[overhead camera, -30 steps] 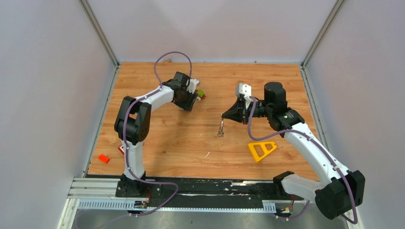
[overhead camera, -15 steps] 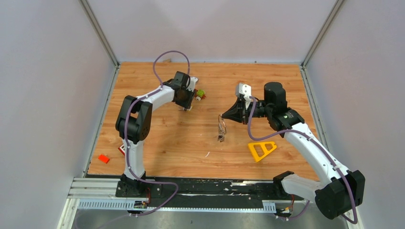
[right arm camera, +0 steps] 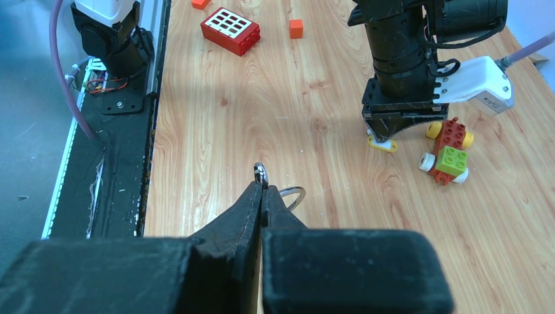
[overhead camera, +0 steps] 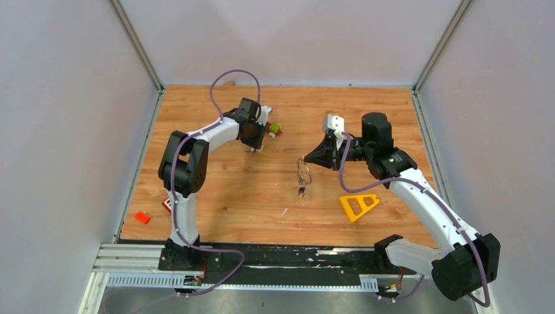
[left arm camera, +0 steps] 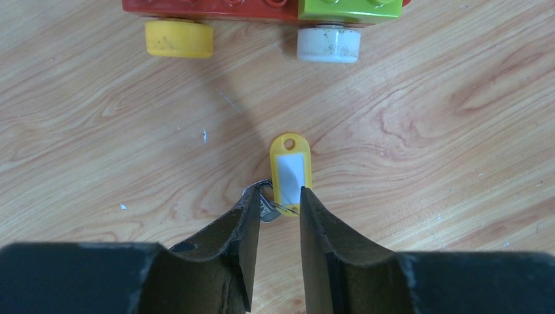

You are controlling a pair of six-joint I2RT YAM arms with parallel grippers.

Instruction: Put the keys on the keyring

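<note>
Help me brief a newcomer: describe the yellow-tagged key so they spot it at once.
On the wooden table, find the brick toy car in the far half. Beside its wheels, right at the left hand, lies a silver key with a yellow tag. Its flat yellow tab with a white window sets it apart from the car's round yellow wheel.
</note>
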